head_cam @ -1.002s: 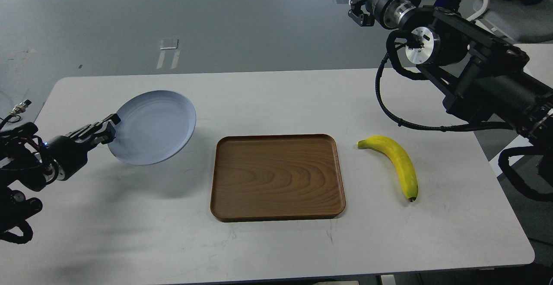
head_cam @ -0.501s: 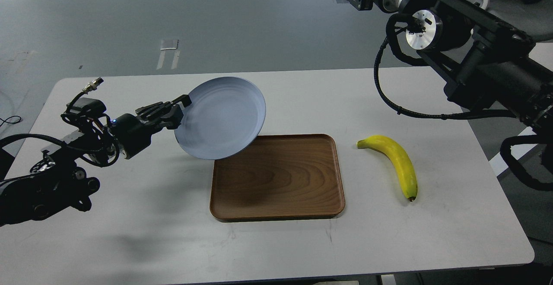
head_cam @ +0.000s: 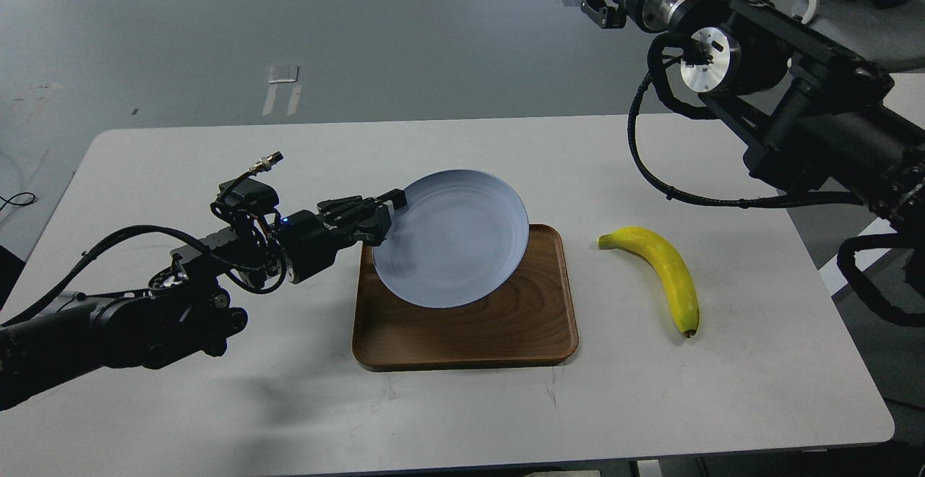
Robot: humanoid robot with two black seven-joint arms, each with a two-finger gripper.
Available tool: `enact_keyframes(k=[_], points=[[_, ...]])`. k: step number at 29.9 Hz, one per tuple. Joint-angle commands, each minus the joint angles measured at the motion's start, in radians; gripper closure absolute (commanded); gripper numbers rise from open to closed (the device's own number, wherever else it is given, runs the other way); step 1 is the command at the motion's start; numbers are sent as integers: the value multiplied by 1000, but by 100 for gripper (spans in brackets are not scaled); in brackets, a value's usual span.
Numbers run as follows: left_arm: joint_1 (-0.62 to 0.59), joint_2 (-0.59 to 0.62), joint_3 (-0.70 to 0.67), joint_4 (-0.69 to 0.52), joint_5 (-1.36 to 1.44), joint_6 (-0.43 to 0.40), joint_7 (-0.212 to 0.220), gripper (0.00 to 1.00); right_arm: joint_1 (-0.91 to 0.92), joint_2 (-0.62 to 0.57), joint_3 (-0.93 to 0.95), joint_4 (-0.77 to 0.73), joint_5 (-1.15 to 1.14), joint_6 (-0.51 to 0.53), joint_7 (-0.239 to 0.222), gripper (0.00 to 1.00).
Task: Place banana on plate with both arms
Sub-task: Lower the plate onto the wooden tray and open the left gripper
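White table carries brown tray. Left gripper clamped on plate rim, plate tilted above tray. Banana on table right of tray, long axis running near-to-far, nearer right gripper; its jaw state unclear.

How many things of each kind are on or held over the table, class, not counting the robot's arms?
Banana: 1
Plate: 1
Wooden tray: 1
Total: 3
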Motion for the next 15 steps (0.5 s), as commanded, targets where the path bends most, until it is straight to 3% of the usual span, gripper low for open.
enact_keyframes(k=[1, 15], points=[[2, -69, 35, 109, 0, 0, 0, 100, -3, -6, 0, 0, 0, 0, 0, 0], [17, -166, 78, 158, -3, 8, 0, 100, -15, -20, 2, 3, 0, 0, 0, 0]])
